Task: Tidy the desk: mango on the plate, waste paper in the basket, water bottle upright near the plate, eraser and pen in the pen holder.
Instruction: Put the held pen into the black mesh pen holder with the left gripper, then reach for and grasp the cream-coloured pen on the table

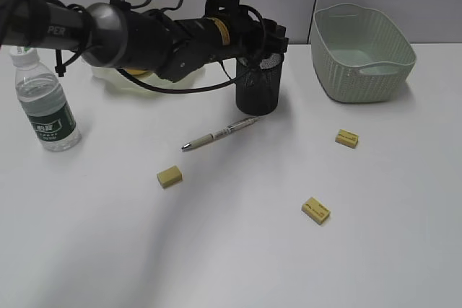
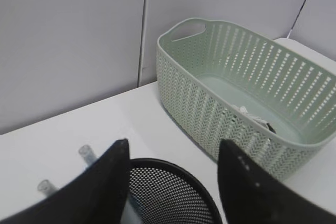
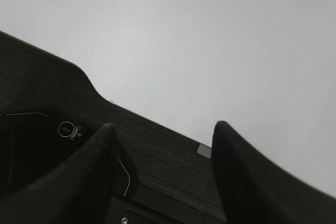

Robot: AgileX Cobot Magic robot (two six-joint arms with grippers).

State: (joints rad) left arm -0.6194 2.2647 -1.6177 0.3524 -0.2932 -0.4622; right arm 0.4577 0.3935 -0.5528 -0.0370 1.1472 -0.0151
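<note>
The left gripper point(image 2: 170, 182) is held with jaws apart, nothing between them, directly over the pen holder point(image 1: 258, 84). The pen point(image 1: 220, 133) lies on the bench toward 7 o'clock of the holder, its long axis running 2-to-8 o'clock, nearer the left arm.

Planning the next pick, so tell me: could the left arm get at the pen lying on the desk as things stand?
Probably yes. The left gripper hangs open and empty over the pen holder, and the pen lies just in front of that cup on bare desk, with nothing on or against it.
</note>
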